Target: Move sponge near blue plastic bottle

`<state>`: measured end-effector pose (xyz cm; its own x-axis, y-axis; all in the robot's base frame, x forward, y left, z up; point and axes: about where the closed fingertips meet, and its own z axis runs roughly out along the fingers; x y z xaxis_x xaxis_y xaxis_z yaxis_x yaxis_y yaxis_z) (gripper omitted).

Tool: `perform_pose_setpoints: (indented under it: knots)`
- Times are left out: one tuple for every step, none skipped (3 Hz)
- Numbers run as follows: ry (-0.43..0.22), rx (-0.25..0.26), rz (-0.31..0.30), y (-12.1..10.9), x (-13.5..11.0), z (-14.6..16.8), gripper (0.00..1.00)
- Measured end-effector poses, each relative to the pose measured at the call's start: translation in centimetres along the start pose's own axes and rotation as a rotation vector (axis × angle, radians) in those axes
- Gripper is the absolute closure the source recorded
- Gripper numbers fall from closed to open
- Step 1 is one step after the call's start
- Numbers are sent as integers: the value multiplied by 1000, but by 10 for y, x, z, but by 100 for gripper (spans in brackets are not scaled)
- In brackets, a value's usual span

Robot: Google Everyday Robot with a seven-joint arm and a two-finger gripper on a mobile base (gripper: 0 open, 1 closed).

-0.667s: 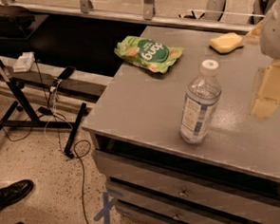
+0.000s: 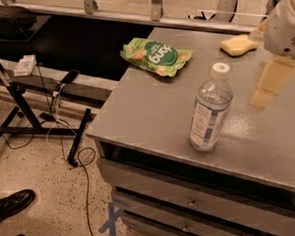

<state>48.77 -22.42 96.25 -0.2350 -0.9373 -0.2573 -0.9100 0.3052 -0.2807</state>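
The pale cream two-finger gripper, carried under the rounded white arm above the right side of the grey metal tabletop, has shifted slightly left and up in the camera view. Its tip now lies nearer the clear plastic water bottle and the pale yellow rectangular sponge, touching neither.
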Motion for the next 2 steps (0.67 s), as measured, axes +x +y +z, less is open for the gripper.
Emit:
perform_pose_setpoints:
  knots:
    - [-108,86,55,-86,-6,52,0]
    - [-207,146,117,-151,-11,93,0]
